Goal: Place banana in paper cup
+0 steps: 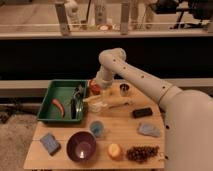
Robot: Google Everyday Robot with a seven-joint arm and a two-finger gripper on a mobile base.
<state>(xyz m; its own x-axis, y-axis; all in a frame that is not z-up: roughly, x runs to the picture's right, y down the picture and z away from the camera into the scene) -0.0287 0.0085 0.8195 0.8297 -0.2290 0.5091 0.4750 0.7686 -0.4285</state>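
Pale yellow banana (119, 103) on the wooden table (125, 125), just beside the gripper (100, 101), near the green tray (50, 95). Open or shut: cannot tell. Grab near the middle, lift level, carry over the small cup (97, 129), tip one end down, let go softly.

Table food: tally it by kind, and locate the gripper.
Banana: 1
Orange: 1
Grape bunch: 1
Red chili pepper: 1
Total: 4
Red item behind the gripper: unclear, uncounted.
Gripper hangs at the banana's left end, beside the green tray.
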